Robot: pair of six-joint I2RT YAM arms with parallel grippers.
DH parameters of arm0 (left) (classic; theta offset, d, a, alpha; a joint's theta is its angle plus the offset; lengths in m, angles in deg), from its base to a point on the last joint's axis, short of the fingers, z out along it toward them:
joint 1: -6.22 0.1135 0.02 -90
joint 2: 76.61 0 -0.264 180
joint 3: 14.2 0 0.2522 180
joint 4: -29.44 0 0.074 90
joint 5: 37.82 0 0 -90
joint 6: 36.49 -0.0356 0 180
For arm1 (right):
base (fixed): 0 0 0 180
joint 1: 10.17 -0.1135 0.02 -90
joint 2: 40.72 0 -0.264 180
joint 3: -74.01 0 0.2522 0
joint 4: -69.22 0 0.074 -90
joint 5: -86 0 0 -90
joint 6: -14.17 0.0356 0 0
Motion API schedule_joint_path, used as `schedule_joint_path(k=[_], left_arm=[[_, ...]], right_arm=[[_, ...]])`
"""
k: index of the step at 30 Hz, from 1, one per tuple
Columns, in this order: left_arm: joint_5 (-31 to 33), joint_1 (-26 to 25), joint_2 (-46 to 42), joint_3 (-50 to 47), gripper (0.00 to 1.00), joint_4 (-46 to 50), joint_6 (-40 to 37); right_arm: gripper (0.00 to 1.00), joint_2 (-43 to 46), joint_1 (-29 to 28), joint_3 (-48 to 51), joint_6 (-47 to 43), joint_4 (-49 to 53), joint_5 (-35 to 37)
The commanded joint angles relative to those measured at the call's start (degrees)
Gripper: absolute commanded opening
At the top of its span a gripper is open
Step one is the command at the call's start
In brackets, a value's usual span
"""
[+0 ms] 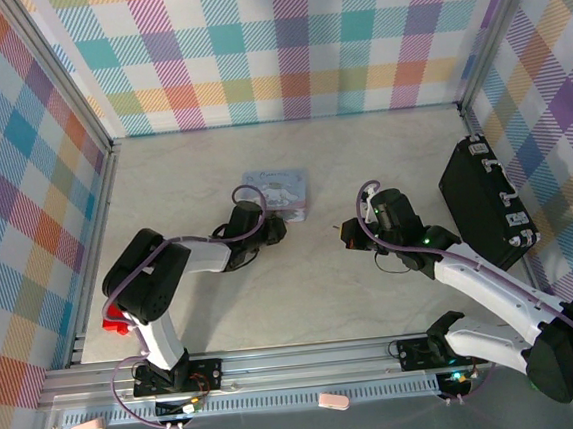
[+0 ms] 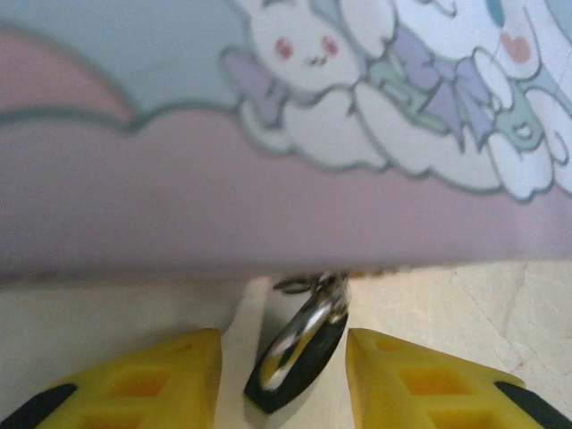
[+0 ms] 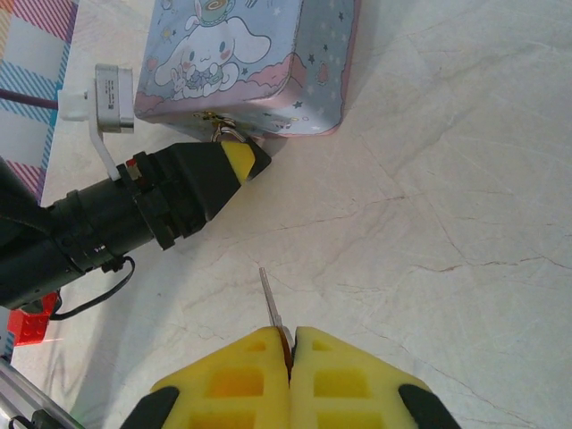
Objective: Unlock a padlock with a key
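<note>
The small padlock [image 2: 299, 353], silver with a dark body, hangs from the clasp on the front of the pastel cartoon tin [image 2: 268, 134]. My left gripper [image 2: 284, 338] straddles it, its yellow fingers [image 2: 170, 375] a little apart from it on both sides, so it is open. From the right wrist, the padlock [image 3: 229, 134] shows beside the left gripper's yellow tip. My right gripper [image 3: 290, 344] is shut on the key [image 3: 271, 302], whose thin blade sticks out toward the tin [image 3: 246, 67]. From above, the left gripper [image 1: 273, 228] sits at the tin's front edge and the right gripper [image 1: 348, 234] is some way to its right.
A black case [image 1: 486, 202] stands at the right wall. A small red object [image 1: 117, 325] lies by the left arm's base. The tin [image 1: 278, 192] sits mid-table, with open marble tabletop [image 1: 313, 292] between the two grippers.
</note>
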Motion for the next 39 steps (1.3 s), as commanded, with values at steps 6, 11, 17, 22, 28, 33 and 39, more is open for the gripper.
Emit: schedule_joint_path(k=[6, 11, 17, 22, 28, 33, 39], left_arm=[[-1.18, 0.5, 0.98, 3.03, 0.31, 0.71, -0.9], [-1.87, 0.5, -0.57, 2.56, 0.24, 2.43, -1.39], [-5.55, 0.34, -1.65, 2.21, 0.17, 4.27, -1.7], [-6.94, -0.03, -4.57, 2.6, 0.17, 9.38, -2.68], [-8.07, -1.45, -5.79, 7.05, 0.18, 21.58, -3.92], [-9.01, -2.48, -6.75, 9.52, 0.19, 27.57, -3.43], [-8.41, -3.34, -8.36, 9.56, 0.22, 29.54, -2.71]], right_arm=[[0.0, 0.38, 0.18, 1.08, 1.34, -1.41, -1.22], [0.0, 0.12, 0.14, 1.24, 1.64, -1.58, -1.48], [0.0, -2.35, 0.18, 1.99, 3.71, -4.31, -3.76], [0.0, -5.16, -0.02, 2.69, 5.85, -7.85, -5.93], [0.0, -11.13, -1.11, 1.32, 6.67, -11.37, -8.34], [0.0, -17.54, -2.58, 0.24, 8.72, -16.58, -10.9], [0.0, -23.33, -3.59, -1.82, 8.37, -18.86, -10.73]])
